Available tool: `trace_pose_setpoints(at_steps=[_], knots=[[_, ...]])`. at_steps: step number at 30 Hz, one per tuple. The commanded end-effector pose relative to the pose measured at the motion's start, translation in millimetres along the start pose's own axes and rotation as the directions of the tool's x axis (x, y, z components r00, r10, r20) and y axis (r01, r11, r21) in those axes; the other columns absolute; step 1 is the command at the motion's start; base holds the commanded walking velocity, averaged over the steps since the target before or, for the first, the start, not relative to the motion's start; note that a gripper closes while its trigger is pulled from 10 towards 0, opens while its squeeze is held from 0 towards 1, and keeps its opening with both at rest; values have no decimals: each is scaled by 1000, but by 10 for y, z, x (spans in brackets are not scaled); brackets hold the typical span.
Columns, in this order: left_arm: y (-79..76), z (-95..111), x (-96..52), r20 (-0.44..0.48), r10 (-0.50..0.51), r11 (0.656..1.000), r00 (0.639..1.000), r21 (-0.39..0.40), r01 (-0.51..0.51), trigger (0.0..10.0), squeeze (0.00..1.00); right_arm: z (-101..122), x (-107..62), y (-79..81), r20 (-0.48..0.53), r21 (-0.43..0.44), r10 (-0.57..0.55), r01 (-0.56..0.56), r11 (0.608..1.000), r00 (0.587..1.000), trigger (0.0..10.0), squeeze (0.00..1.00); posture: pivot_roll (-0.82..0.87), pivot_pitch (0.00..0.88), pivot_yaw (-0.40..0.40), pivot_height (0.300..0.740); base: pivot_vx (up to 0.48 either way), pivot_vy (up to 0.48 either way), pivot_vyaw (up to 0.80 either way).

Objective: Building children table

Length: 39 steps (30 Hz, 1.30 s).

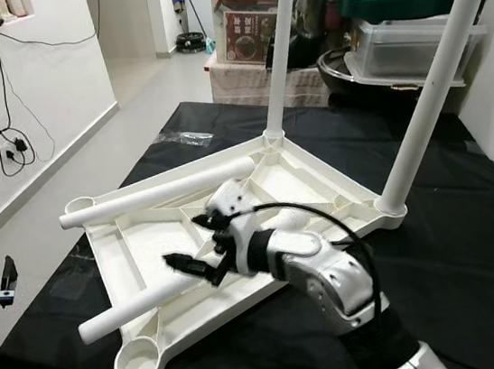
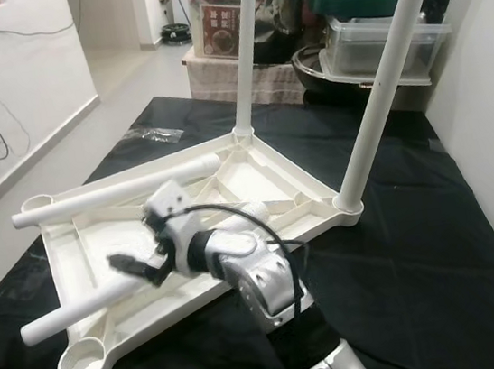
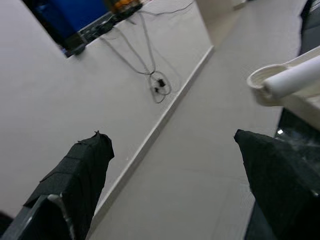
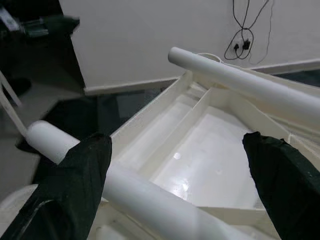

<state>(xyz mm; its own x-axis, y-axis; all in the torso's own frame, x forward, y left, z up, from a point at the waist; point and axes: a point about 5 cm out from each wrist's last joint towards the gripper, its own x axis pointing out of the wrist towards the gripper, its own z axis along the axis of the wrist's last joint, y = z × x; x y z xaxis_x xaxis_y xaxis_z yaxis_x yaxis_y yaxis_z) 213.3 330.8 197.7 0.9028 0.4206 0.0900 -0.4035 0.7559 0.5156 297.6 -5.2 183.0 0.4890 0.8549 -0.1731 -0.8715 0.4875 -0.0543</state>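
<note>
— How many legs?

— Four white legs: two stand upright in corner sockets of the upturned tabletop [image 1: 129, 255] on the black cloth [image 1: 478, 281] — far leg [image 1: 280, 53] and right leg [image 1: 435, 91] — and two lie loose across it.

— Which way?

— The upper loose leg [image 1: 157, 194] runs left to right; the near loose leg [image 1: 131, 309] points toward the robot's left (slightly tilted).

— Grippers?

— The right gripper [image 1: 194, 264] is spread above the near one; the left gripper [image 3: 170, 175] is spread over floor.

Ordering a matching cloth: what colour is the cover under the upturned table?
Plain black cloth, clearest in the left eye view.
</note>
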Motion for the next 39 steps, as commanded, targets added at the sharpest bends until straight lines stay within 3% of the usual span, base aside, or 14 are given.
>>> trace_pose_setpoints(at_steps=[1,10,12,15,16,21,24,29,37,39], knots=[[-2,-78,-27,-35,18,1000,999,-5,-18,10000,0,-66,12,-3,-33,-56,-3,1,998,999,10000,0,100,0,-104,740,0,0,0],[-104,-189,-128,-70,26,1000,997,-14,-27,10000,0,-93,-129,-50,-19,-64,2,-4,998,1000,10000,0,96,0,-103,740,0,0,0],[-171,-187,-135,-68,19,1000,997,-23,-21,10000,0,-17,-326,-158,51,-25,44,-43,999,998,10000,0,95,0,-103,740,0,0,0],[-182,-184,-133,-64,20,999,998,-28,-21,10000,0,-1,-448,-169,74,-18,102,-101,995,992,10000,0,92,0,-102,740,0,0,0],[-182,-189,-129,-64,26,999,998,-27,-28,10000,0,-93,-634,-145,26,-47,203,-201,978,979,10000,0,92,0,-102,740,0,0,0],[-183,-193,-122,-64,36,998,997,-43,-39,10000,0,-221,-837,-114,-57,-57,298,-301,952,953,10000,0,80,0,-95,740,0,0,0],[-185,-186,-107,-57,39,998,998,-47,-42,10000,0,-327,-982,-6,-125,-34,412,-419,907,903,10000,0,68,0,-92,740,0,0,0],[-157,-234,-108,-63,47,999,997,-19,-48,10000,0,-421,-943,22,-179,-48,419,-434,900,890,10000,0,73,0,-96,740,0,0,0],[-148,-239,-114,-60,53,998,997,-15,-54,10000,0,-299,-778,-93,-191,-136,394,-422,897,899,10000,0,80,0,-103,740,0,0,0],[-153,-262,-119,-63,56,998,996,-12,-57,10000,0,-197,-711,-145,-196,-195,394,-429,882,898,10000,0,81,0,-106,740,0,0,0]])
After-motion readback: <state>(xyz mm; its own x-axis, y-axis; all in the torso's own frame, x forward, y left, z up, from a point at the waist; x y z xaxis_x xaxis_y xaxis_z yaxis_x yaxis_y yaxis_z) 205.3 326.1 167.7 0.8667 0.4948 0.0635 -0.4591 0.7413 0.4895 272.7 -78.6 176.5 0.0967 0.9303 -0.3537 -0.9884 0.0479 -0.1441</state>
